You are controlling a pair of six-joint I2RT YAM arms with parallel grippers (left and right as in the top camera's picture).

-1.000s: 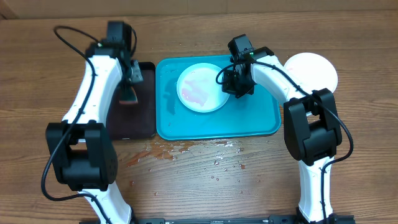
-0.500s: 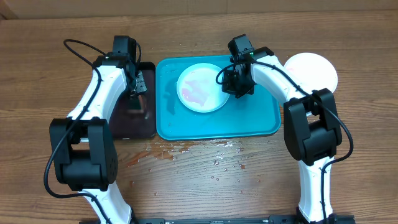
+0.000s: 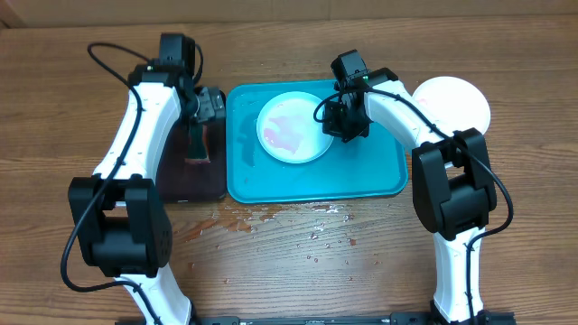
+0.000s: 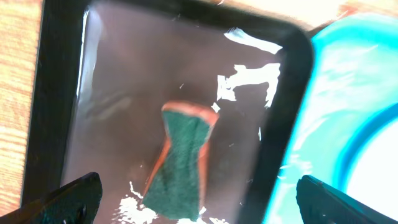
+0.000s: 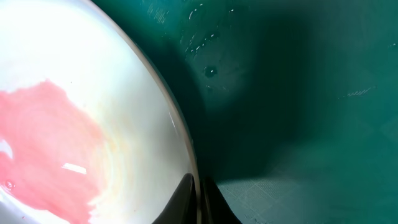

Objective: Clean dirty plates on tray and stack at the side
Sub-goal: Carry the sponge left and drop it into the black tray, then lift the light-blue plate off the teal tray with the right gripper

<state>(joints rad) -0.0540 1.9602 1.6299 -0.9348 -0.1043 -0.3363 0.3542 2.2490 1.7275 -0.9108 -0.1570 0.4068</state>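
A pale round plate (image 3: pixel 291 129) with a pink-red smear lies in the turquoise tray (image 3: pixel 361 176). My right gripper (image 3: pixel 347 121) is at the plate's right edge, shut on its rim. The right wrist view shows the rim pinched between the jaws of the right gripper (image 5: pixel 200 200), with the smeared plate (image 5: pixel 74 124) on the left and the tray floor (image 5: pixel 298 93) on the right. My left gripper (image 3: pixel 204 106) hangs open above a green sponge (image 3: pixel 194 141). The left wrist view has the left gripper (image 4: pixel 199 208) spread wide over the sponge (image 4: pixel 182 162), not touching it.
The sponge lies in a wet black tray (image 3: pixel 185 176) just left of the turquoise one. A clean white plate (image 3: pixel 452 101) sits on the table to the right of the tray. Water drops (image 3: pixel 271 217) and a reddish smear mark the wood in front.
My left gripper has opened and let go of the sponge, which now lies in the black tray. The right gripper and the plate have not moved.
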